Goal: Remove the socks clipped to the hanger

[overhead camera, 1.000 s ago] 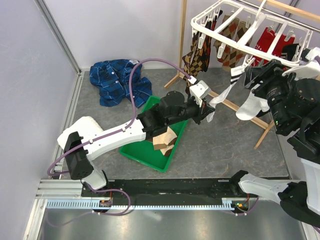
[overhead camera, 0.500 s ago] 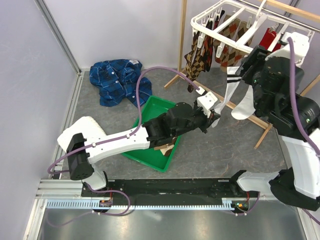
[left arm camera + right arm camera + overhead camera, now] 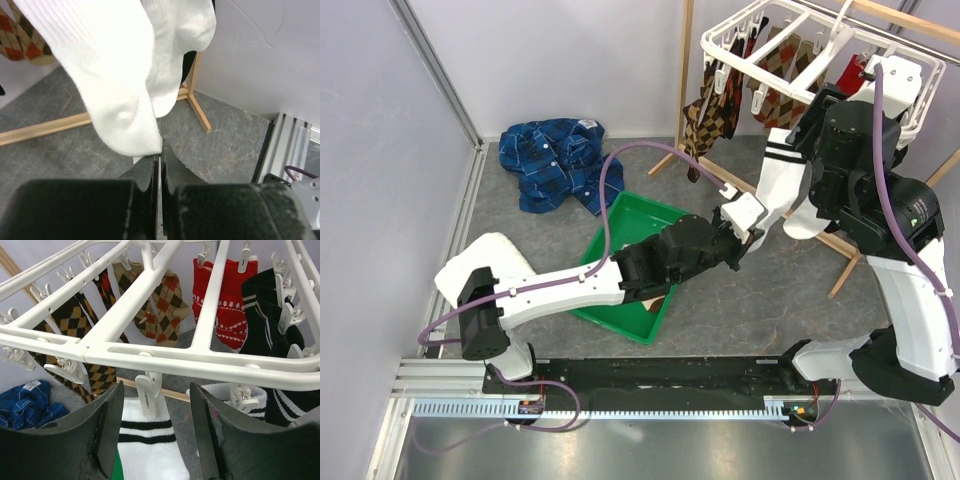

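The white hanger (image 3: pixel 760 45) hangs at the upper right with socks clipped under it. In the right wrist view its frame (image 3: pixel 150 356) carries brown argyle socks (image 3: pixel 162 305), a red sock (image 3: pixel 227 300) and a black sock (image 3: pixel 265 315). My right gripper (image 3: pixel 156 430) is open, its fingers either side of a clip (image 3: pixel 149 392) that holds a white sock with black stripes (image 3: pixel 150 455). My left gripper (image 3: pixel 159 159) is shut on the toe of that white sock (image 3: pixel 115 95). A second white sock (image 3: pixel 177 45) hangs beside it. From above, the left gripper (image 3: pixel 752 235) sits below the sock (image 3: pixel 778 180).
A green tray (image 3: pixel 620 215) lies on the floor under the left arm, with tan socks in it mostly hidden. A blue plaid shirt (image 3: pixel 555 160) lies at the back left. The wooden pole stand (image 3: pixel 685 70) and its floor bar (image 3: pixel 45 127) stand behind the socks.
My right arm has moved slightly toward the back, bringing its open gripper around the sock's clip. My left gripper has moved right with the toe, and the sock now hangs straighter.
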Robot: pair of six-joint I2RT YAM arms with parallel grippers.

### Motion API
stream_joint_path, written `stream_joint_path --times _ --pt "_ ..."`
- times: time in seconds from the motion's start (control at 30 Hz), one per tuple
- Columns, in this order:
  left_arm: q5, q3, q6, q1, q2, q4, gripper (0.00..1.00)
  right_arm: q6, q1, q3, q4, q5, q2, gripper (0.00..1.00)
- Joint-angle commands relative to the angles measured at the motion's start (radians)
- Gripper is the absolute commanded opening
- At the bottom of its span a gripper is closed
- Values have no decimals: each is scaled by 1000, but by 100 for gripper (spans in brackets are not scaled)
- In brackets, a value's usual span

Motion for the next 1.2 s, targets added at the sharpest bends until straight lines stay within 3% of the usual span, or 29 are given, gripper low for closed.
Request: stream_joint_path --times 0.0,0.33,0.6,0.7,0.87,1.17 --pt "-98 15 100 -40 6 94 2 -17 -2 47 -43 55 24 62" --pt "-75 -20 40 -48 -23 104 2 -47 -3 0 29 -46 -14 66" --pt "187 -44 -162 60 -103 43 2 -91 -3 -51 116 -143 -81 68" --pt "289 -44 -238 113 -117 35 1 -174 -2 -113 228 -224 -103 68" --pt "486 -27 -371 189 -111 34 2 -189 -5 -103 237 -386 -86 71" --pt "642 16 -485 273 -86 -9 2 -177 -32 -212 260 -499 -146 74"
